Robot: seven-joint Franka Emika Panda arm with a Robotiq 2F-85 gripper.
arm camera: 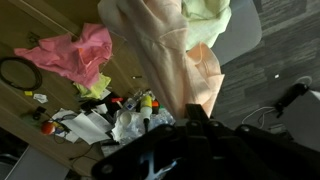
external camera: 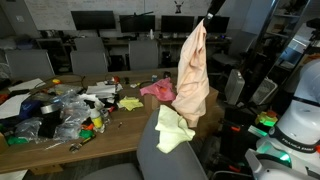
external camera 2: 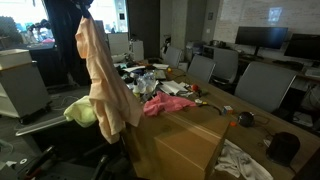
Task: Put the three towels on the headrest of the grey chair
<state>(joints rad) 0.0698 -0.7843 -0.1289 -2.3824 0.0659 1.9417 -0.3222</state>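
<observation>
A long peach-orange cloth towel (external camera: 192,70) hangs from the dark gripper (external camera: 208,16) pinched on its top end, its lower end near a pale yellow towel (external camera: 172,128) draped over the grey fabric chair's rounded headrest (external camera: 148,138), while a crumpled pink towel (external camera: 157,89) lies on the cluttered wooden table (external camera: 110,142)

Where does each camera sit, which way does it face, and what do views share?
Exterior view: behind the grey fabric chair, facing across the wooden table toward monitors; gripper at top, white arm base at right.
Exterior view: off the table's corner, facing across it toward a row of grey chairs; gripper at top.
Wrist view: looking down past the gripper at table and chair.
Shared: all show the peach-orange towel hanging from the shut gripper, pale yellow towel on the headrest, pink towel on the table.
</observation>
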